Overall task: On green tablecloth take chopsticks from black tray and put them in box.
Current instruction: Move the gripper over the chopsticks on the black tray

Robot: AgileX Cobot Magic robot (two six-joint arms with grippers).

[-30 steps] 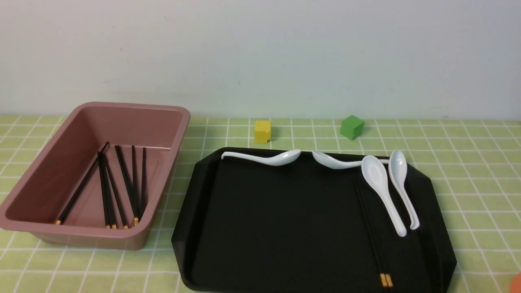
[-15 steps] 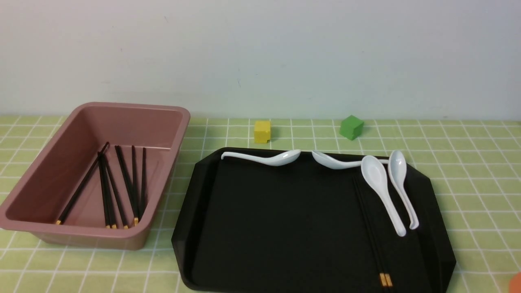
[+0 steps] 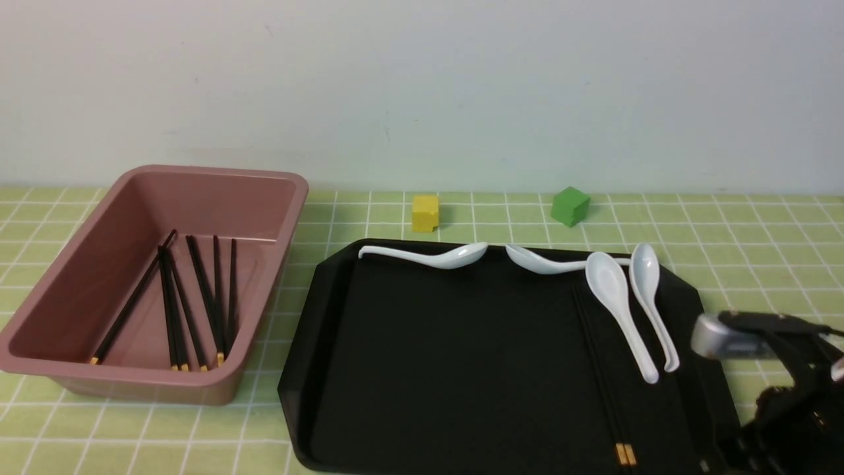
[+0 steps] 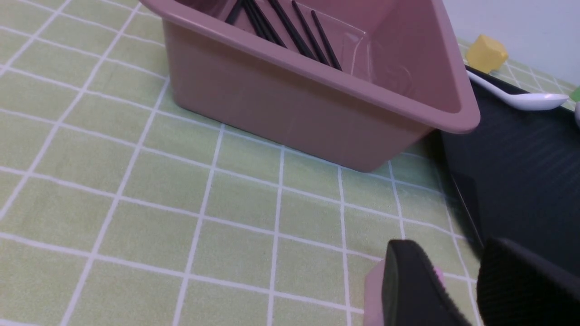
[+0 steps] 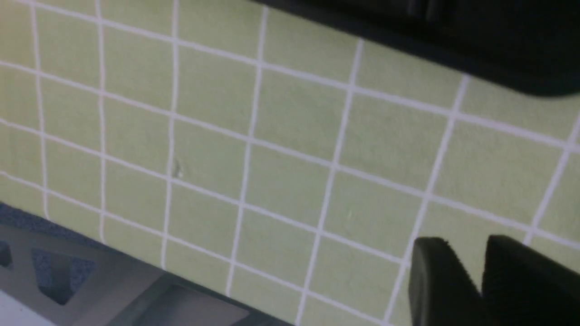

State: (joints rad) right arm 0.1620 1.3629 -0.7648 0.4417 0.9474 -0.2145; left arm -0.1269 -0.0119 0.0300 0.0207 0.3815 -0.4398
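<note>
Chopsticks (image 3: 621, 454) Waiting in Tray, Right Arm at the Near Corner

The last visible pair is lying side by side in the black tray (image 3: 297, 376), gold bands toward the robot, with a white spoon (image 3: 620, 310) resting just beside it; several more sticks (image 3: 126, 310) are already lying in the box (image 3: 132, 382), so the task is probably nearing its end. The right gripper (image 5: 466, 239) is holding nothing, its fingers standing apart over bare tablecloth (image 5: 290, 108), outside the tray; the left gripper (image 4: 453, 241) is also standing with fingers apart and empty, near the box.

The step in hand seems to be the approach for a pick; the next move is likely calling for the right fingers to be swinging in over the tray, lining up across both sticks and lowering close to the floor before closing; the sticks are lying thin and flat, so a high grip could be missing them or catching only one; a wide sweep could be nudging the spoon; carrying them across to the box would be following.
</note>
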